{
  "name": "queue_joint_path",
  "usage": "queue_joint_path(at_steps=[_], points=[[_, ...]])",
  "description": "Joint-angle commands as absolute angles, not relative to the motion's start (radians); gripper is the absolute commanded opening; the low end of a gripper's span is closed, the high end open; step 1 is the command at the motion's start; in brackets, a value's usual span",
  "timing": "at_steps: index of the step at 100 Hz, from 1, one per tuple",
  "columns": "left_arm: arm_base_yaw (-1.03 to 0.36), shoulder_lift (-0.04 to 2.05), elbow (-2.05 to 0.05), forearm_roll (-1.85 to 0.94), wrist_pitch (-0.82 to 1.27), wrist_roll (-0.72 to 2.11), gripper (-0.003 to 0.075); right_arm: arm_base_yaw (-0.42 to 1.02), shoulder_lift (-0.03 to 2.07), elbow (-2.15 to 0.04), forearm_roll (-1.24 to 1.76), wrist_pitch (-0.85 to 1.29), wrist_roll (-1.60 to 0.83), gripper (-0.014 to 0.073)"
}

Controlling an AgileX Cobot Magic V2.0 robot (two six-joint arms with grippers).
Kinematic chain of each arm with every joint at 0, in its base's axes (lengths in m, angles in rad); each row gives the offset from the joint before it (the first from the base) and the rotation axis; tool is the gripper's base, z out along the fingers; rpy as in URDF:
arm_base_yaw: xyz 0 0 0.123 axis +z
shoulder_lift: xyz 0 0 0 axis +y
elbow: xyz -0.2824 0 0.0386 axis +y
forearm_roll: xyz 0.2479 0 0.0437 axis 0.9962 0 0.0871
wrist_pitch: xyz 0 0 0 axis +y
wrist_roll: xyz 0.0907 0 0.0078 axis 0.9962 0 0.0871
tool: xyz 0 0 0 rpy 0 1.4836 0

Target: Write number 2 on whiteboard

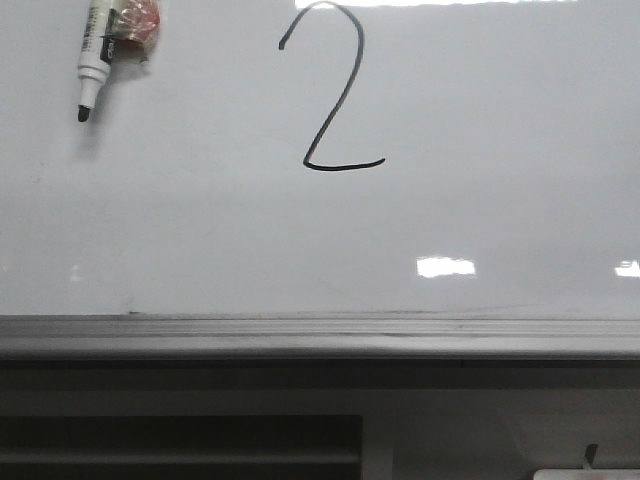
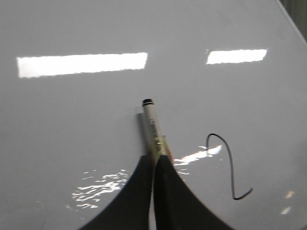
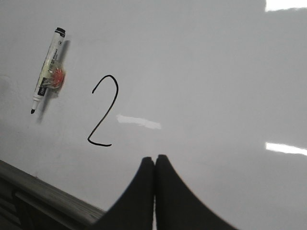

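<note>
A thin black number 2 (image 1: pixel 335 90) is drawn on the glossy whiteboard (image 1: pixel 500 150), top centre. It also shows in the left wrist view (image 2: pixel 231 167) and the right wrist view (image 3: pixel 103 112). A white marker (image 1: pixel 98 55) with a reddish clip (image 1: pixel 138 25) sits against the board left of the numeral, black tip down, with no gripper on it. My left gripper (image 2: pixel 156 158) is shut; the marker (image 2: pixel 152 127) shows beyond its fingertips. My right gripper (image 3: pixel 154 158) is shut and empty, off the board, below and right of the numeral.
A grey ledge (image 1: pixel 320 335) runs along the board's lower edge and shows in the right wrist view (image 3: pixel 43 191). Below it is a dark slatted panel (image 1: pixel 180 445). Bright lamp reflections (image 1: pixel 445 266) lie on the board.
</note>
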State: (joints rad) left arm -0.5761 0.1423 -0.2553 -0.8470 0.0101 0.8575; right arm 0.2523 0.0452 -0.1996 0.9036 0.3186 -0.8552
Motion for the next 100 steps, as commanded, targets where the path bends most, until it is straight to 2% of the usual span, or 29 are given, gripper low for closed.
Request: queue_joint_path(at_steps=[1,22,50,65,100], points=[[-0.498,0.176,-0.267,-0.541,-0.045,0.549,-0.0020,0.245,0.054,-0.226,0.926,0.264,-0.867,-0.0069],[-0.266,0.126,-0.185,-0.247,-0.045,0.230,-0.0020,0.245,0.054,-0.226,0.926,0.264,-0.867,-0.0069],[-0.064,-0.006,-0.055,-0.121,-0.041,0.119,-0.0020,0.245,0.054,-0.226,0.926,0.264,-0.867,-0.0069],[-0.008,-0.032,0.008,-0.098,-0.043,0.076,-0.0020,0.245,0.054,-0.226,0.926,0.264,-0.867,-0.0069],[-0.006,-0.032,0.013,-0.088,-0.009,0.052,-0.0020,0.245,0.054,-0.226,0.926,0.264,-0.867,-0.0069]])
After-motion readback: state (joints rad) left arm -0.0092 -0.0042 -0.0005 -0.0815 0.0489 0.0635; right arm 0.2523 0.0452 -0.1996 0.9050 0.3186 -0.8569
